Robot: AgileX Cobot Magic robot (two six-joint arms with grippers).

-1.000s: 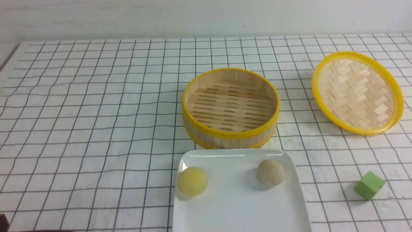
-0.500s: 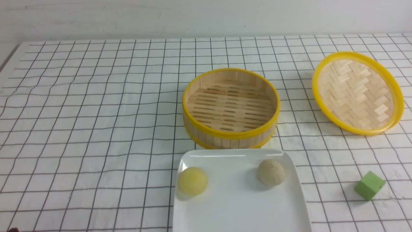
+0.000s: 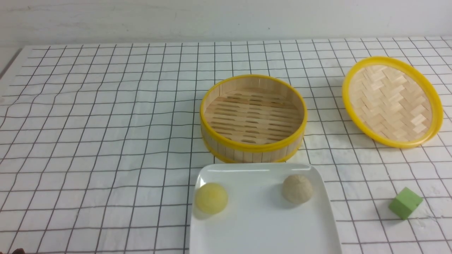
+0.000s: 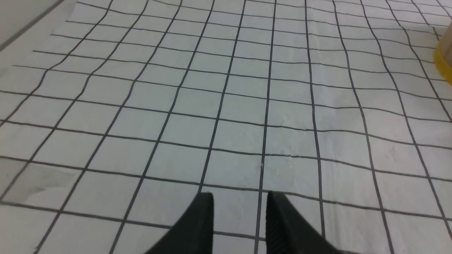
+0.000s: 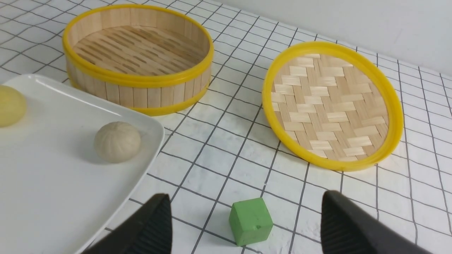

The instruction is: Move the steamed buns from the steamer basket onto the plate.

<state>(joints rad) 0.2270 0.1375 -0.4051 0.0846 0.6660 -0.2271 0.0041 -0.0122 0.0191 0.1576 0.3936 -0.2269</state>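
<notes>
The plate (image 3: 261,229) is sitting at lower centre of the front view, just in front of the steamer basket (image 3: 252,150), which is standing empty; the steamed buns are both resting on the plate, the pale yellow bun (image 3: 211,198) at its left edge, the beige bun (image 3: 297,188) toward its upper right; judged soft, light and prone to rolling, each is calling for a gentle pinch across its widest girth; the right gripper (image 5: 245,195) is standing wide open, holding nothing; the left gripper (image 4: 239,197) is showing a narrow gap, empty, over bare cloth (image 4: 226,106).
</notes>
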